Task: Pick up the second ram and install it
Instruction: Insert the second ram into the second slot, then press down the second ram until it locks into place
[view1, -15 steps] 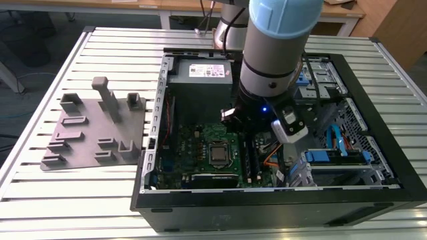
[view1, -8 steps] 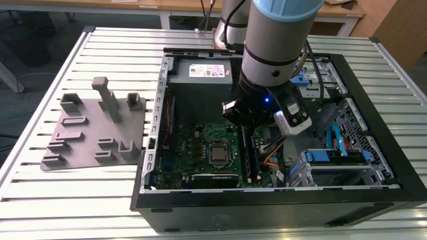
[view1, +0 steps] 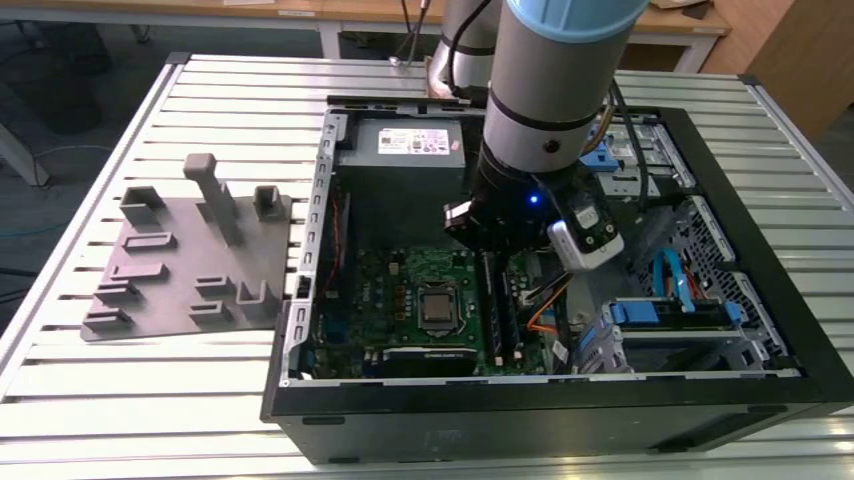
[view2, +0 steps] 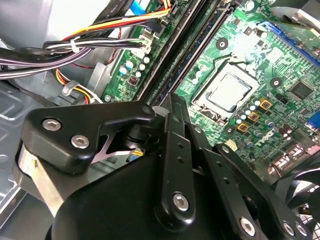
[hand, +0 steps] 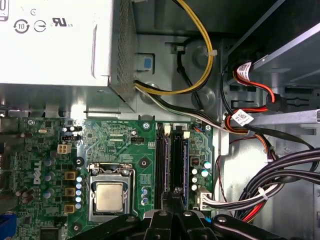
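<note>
Exterior view: arm (view1: 541, 120) reaches down into the open computer case (view1: 300, 300), which lies on its side on the slatted table (view1: 160, 400). The wrist and a white camera block (view1: 583, 235) cover the middle of the case.

The gripper (hand: 175, 200) (view2: 170, 100) has its fingers drawn together, tips right at the memory slots. Can't tell if anything is pinched between them. The second ram (hand: 178, 160) (view1: 497, 300) is a long dark strip standing in the slots directly under the fingertips, at 3 o'clock of the CPU socket (view1: 438, 308) (hand: 110, 196) (view2: 227, 92) in the exterior view.

In the case:
- green motherboard (view1: 400, 275) (hand: 120, 135) on the floor
- grey power supply (view1: 407, 145) (hand: 55, 45) at 12 o'clock of the board
- drive cage (view1: 674, 315) with blue latches at 3 o'clock
- orange cable (view1: 537, 322) between the slots and the cage

Clutter close to the slots: a yellow cable (hand: 200, 60) looping out of the power supply, and a black cable bundle (hand: 280, 170) (view2: 75, 47) running just beside the slots, not across them.

Outside the case: grey moulded plate (view1: 187, 260) with upright blocks on the table at 9 o'clock, just beside the case wall.
</note>
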